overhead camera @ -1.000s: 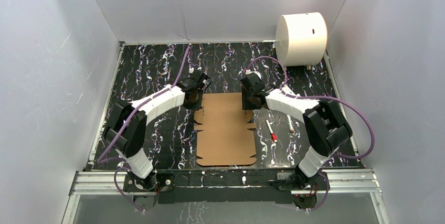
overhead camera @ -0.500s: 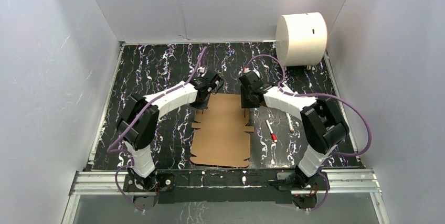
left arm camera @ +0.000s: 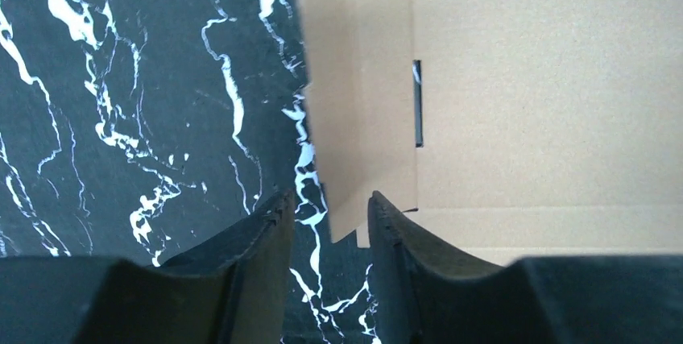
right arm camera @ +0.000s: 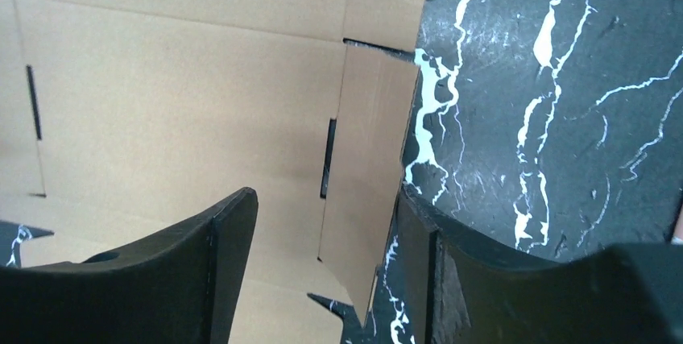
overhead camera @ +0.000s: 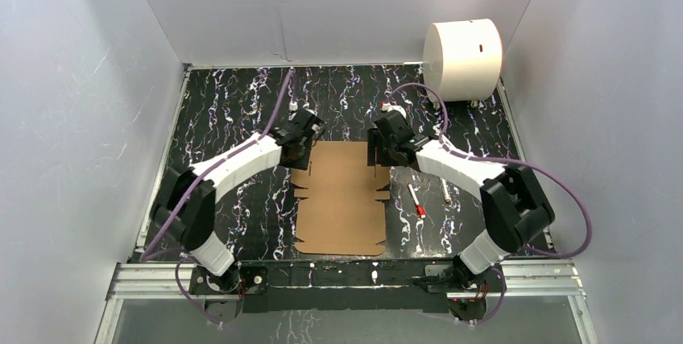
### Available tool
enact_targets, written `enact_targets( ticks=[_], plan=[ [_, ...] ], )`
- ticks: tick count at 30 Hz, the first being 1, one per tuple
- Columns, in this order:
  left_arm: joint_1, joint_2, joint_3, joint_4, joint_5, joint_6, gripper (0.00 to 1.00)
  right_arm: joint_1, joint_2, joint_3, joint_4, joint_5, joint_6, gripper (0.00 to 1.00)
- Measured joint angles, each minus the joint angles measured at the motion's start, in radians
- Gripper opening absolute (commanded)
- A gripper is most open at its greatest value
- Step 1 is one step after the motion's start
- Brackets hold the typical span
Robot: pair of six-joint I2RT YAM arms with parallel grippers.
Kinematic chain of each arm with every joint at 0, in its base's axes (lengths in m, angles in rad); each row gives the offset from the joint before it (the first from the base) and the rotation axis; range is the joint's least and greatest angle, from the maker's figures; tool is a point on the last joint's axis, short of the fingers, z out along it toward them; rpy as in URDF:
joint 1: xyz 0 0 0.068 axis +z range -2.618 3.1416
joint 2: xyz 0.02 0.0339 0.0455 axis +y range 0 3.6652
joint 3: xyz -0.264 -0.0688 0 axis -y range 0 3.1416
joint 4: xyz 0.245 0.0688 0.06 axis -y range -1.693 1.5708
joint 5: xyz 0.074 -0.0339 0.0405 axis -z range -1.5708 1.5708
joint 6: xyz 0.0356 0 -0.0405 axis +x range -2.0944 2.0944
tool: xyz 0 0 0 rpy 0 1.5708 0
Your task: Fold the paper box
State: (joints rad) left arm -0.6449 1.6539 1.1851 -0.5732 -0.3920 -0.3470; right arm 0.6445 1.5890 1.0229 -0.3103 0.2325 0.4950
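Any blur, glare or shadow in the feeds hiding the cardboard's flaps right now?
Left wrist view: plain brown cardboard box blank sharp, creases legible; left tool dark, slightly soft up close. Right wrist view: evenly lit, no glare, only a thin shadow along the side flap's edge. Top view: soft even light, flaps small but clear.

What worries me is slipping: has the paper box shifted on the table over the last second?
Yes. The paper box has slid slightly left, its near end most, widening the gap to the red-capped marker on its right.
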Motion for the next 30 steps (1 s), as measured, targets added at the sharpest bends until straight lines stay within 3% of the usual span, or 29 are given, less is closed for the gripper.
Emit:
enact_targets(
  ticks=[11,19,30],
  plan=[
    [0.195,-0.35,-0.272,0.109,0.285,-0.087,0.65,-0.056,-0.24,-0.215,0.063,-0.092,0.026,0.74],
    [0.249,-0.5,-0.47,0.192,0.482,-0.183,0.68,-0.069,-0.361,-0.381,0.132,-0.195,0.076,0.7],
    [0.282,-0.513,-0.647,0.382,0.611,-0.33,0.7,-0.093,-0.403,-0.589,0.353,-0.26,0.187,0.64]
  ],
)
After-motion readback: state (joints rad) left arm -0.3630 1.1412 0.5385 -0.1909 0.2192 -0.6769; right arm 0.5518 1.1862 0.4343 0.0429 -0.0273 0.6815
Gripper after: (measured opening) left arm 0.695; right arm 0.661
